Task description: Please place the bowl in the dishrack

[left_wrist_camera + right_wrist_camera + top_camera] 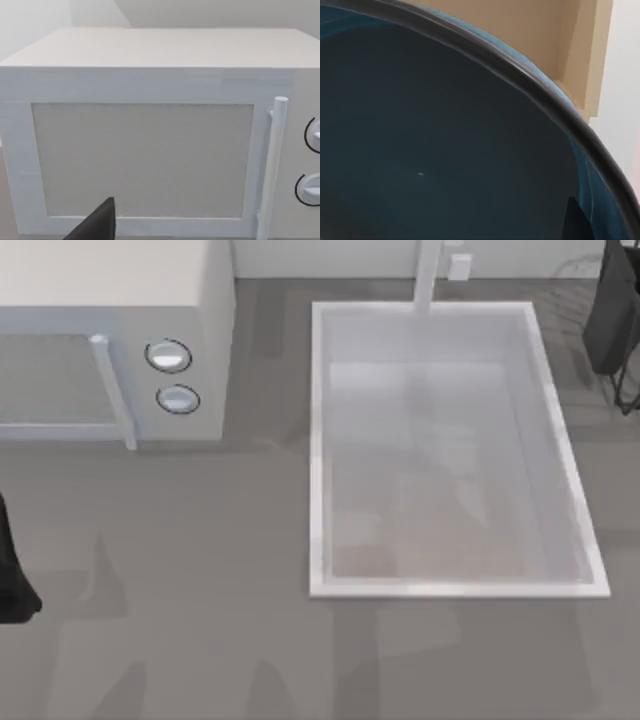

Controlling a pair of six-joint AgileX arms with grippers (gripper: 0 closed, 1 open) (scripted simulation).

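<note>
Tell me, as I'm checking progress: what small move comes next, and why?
Probably lower the right gripper slightly: it is out of the top view, the glossy teal bowl close to its wrist camera. Left gripper sits parked at left.

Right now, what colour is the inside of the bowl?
Dark teal-blue; the bowl shows best in the right wrist view.

One microwave [110,340], two knobs [168,356], one sink basin [318,440], one bowl [445,150]
</note>
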